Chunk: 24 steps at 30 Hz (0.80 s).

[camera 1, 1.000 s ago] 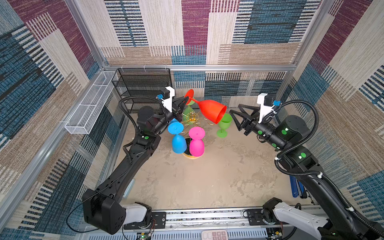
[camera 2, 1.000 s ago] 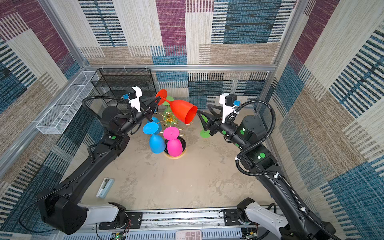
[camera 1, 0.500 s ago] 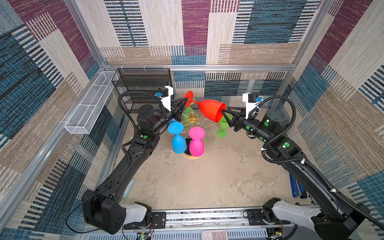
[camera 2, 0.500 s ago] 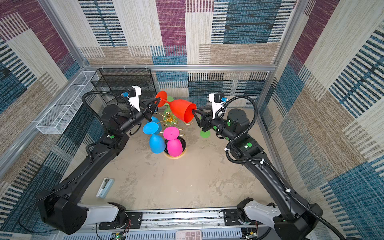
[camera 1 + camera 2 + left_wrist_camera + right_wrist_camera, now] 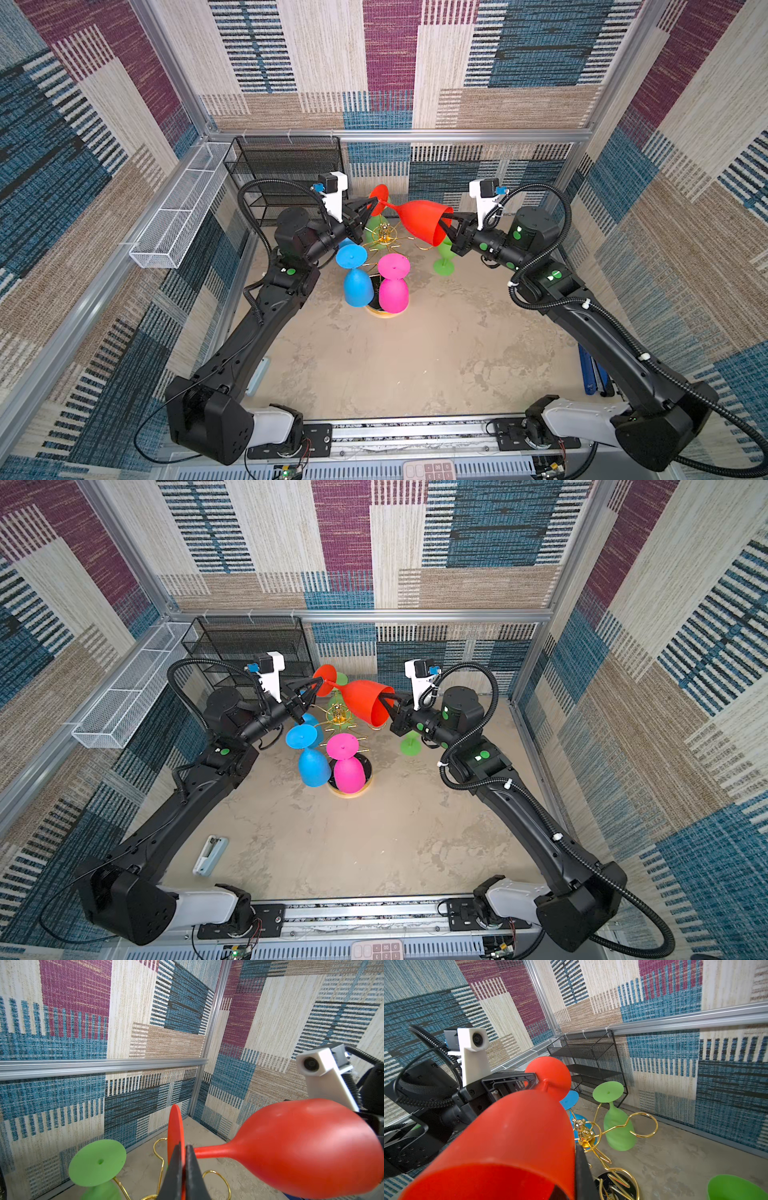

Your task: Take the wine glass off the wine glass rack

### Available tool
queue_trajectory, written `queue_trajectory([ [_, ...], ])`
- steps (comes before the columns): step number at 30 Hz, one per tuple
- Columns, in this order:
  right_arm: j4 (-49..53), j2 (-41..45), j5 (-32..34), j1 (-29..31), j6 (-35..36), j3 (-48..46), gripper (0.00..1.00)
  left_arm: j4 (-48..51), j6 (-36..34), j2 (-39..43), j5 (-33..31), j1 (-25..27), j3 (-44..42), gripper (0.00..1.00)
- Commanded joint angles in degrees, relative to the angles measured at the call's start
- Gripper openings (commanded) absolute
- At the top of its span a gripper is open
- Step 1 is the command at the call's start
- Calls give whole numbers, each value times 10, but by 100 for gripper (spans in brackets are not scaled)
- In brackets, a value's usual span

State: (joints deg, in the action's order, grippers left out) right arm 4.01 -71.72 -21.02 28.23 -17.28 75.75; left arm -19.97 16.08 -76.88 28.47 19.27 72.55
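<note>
Carry red plastic wine glass (image 5: 419, 220) level, foot frame-left, above gold wire rack (image 5: 384, 237); pinched at foot by left gripper (image 5: 374, 202), rim by right gripper (image 5: 444, 219).

Matt plastic wine glass (image 5: 422, 222), glossy gold metal rack (image 5: 384, 239).

The wine glass rack (image 5: 384, 237) stands far on the bench (image 5: 415, 357); the mesh shelf (image 5: 286, 174) sits behind it, left; the wine glass (image 5: 420, 222) lies sideways above it.
</note>
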Motion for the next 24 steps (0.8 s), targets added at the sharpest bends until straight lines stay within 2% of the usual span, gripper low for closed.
queue_trajectory([
  [1, -19, 0, -11, 2, -6, 10, 0, -28, -2, 0, 7, -1, -3, 0],
  [4, -10, -1, 5, 2, -3, 19, 0, -45, -14, 6, 3, -1, -13, 18],
  [10, 18, -8, 42, 1, 16, 52, 0, 0, -47, 21, -18, -4, -7, 51],
  [12, 37, -13, 60, -5, 24, 66, 0, 8, -58, 29, -18, -7, -7, 71],
  [13, 52, -15, 67, -11, 27, 73, 0, 14, -62, 34, -15, -9, -9, 78],
  [20, 145, 1, 113, -95, 45, 103, 0, 56, -51, 70, -30, -56, -25, 86],
  [22, 184, 4, 138, -118, 57, 116, 0, 84, -56, 81, -27, -74, -22, 99],
  [24, 222, -2, 152, -139, 67, 133, 0, 130, -66, 88, -21, -91, -6, 99],
])
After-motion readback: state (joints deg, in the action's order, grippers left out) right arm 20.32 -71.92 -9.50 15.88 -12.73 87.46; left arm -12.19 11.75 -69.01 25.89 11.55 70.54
